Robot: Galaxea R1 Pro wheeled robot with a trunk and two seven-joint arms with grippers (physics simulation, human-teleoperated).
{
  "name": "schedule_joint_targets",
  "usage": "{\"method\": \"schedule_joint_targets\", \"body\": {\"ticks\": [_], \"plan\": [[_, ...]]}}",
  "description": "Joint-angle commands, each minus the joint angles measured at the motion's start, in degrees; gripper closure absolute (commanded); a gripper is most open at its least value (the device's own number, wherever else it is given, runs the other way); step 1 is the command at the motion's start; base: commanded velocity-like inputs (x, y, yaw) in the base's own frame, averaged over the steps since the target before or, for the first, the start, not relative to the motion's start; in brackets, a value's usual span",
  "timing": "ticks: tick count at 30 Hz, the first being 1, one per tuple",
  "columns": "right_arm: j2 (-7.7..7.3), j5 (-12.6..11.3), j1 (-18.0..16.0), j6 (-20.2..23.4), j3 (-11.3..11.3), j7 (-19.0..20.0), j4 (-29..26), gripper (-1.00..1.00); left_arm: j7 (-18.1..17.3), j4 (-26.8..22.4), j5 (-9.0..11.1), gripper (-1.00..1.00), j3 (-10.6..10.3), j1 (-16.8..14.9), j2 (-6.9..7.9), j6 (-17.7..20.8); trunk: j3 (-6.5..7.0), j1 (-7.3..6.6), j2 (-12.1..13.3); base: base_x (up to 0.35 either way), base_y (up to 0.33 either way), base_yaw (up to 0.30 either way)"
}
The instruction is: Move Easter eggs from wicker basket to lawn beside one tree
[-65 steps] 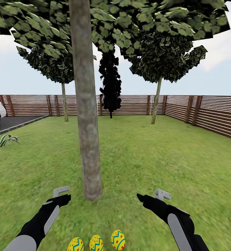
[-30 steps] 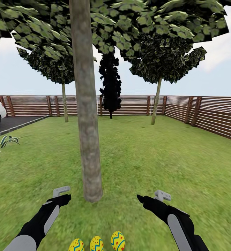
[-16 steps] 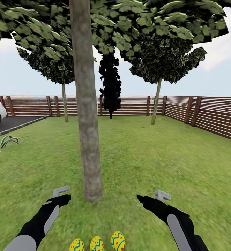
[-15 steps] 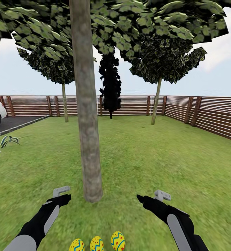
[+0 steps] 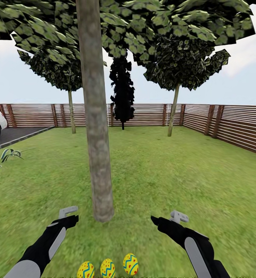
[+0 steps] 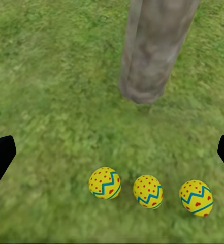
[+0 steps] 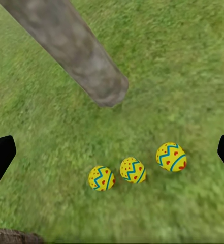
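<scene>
Three Easter eggs in row on lawn, at 6 o'clock from tree trunk base, near but apart. Yellow shells, red dots, blue-green zigzags; no writing legible. Left gripper open, empty, at 9 o'clock of trunk base. Right gripper open, empty, at 3 o'clock. Fence behind.

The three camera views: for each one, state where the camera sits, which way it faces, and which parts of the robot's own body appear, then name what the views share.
Head view: on the robot's head, facing forward and down across the lawn to the fence; both arms show, left gripper and right gripper.
Left wrist view: near the left gripper, looking down at the eggs and tree; dark fingertips at the edges.
Right wrist view: near the right gripper, looking down likewise; dark fingertips at the edges.
Shared: three eggs beside the trunk base.
</scene>
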Motion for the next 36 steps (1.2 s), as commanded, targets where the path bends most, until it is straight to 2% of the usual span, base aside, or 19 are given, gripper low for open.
{"method": "schedule_joint_targets", "body": {"ticks": [1, 15, 36], "plan": [[0.01, -0.61, -0.02, 0.15, 0.03, -0.55, 0.01, -1.0, 0.3, -0.09, 0.54, -1.0, -0.06, 0.01, 0.02, 0.26, 0.07, -0.21, 0.37, 0.0, 0.0, 0.0], [-0.04, -0.6, -0.02, 0.15, 0.05, -0.48, 0.77, -1.0, 0.36, -0.05, 0.44, -1.0, -0.15, 0.01, 0.02, 0.26, 1.38, -3.28, 5.99, 0.0, 0.0, 0.0], [0.02, -0.53, -0.02, 0.13, 0.11, -0.47, 0.82, -1.0, 0.32, -0.03, 0.46, -1.0, -0.12, 0.01, 0.02, 0.59, 1.3, -3.32, 6.07, 0.0, 0.0, 0.0]]}}
